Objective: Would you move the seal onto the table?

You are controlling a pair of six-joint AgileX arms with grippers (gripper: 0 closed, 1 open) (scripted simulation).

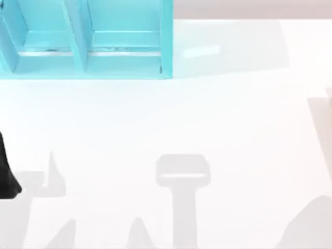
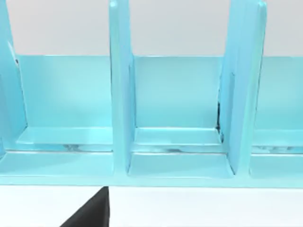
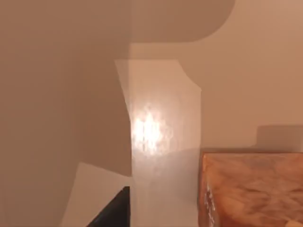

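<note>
Top view: black bit of left arm sits at the table's left edge; can't tell if its fingers are spread or pressed. Up from it, at the back left, stands the turquoise shelf, w/ nothing seen in its compartments. Left wrist view faces those compartments. Right wrist view: an orange-brown wood block close by. Seal's spot: can't tell.

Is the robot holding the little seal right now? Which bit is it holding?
It cannot be told. The left arm sits at the table's left edge, facing the turquoise shelf, and no hand's fingers are visible holding anything.
</note>
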